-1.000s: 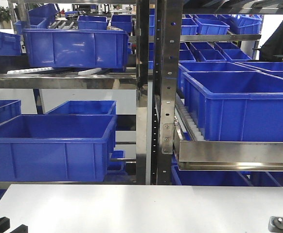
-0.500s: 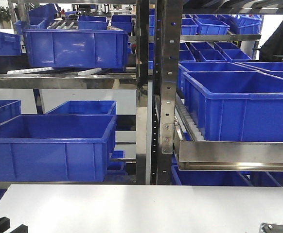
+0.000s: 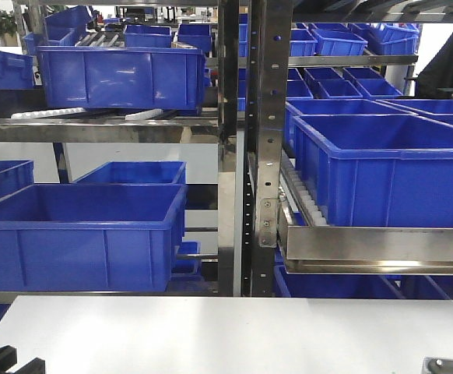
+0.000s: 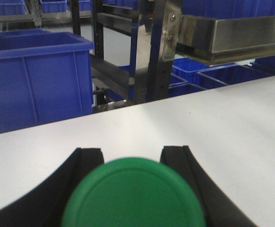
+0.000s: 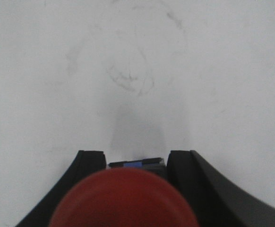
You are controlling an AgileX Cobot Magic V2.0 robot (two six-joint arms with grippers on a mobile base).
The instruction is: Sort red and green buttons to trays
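Green fills the bottom of the left wrist view: the green button point(image 4: 133, 194) sits between the two black fingers point(image 4: 83, 172) of the left gripper point(image 4: 132, 158). Its domed cap overlaps both inner faces, so the jaws stand narrowly apart and clamped on it, though the cap hides the contact itself. The right gripper point(image 5: 135, 158) grips the dark red button point(image 5: 123, 201) in the same way, with the cap spanning the gap between its fingers. Just beyond that cap a small dark piece with a blue stripe point(image 5: 136, 164) shows in the gap; I cannot tell what it is. Under the right gripper lies the white tabletop point(image 5: 222, 71), carrying a soft shadow point(image 5: 137, 130) and faint scuff marks point(image 5: 130, 80) further out. Ahead of the left gripper the tabletop runs to its far edge. Past that edge a deep blue crate point(image 4: 33, 80) stands to the left, a perforated steel upright point(image 4: 168, 52) rises near the middle, and a steel rail point(image 4: 241, 38) crosses the upper right. In the front view only slivers of the two arms show at the bottom corners, well apart, with the rack of blue crates behind the table.
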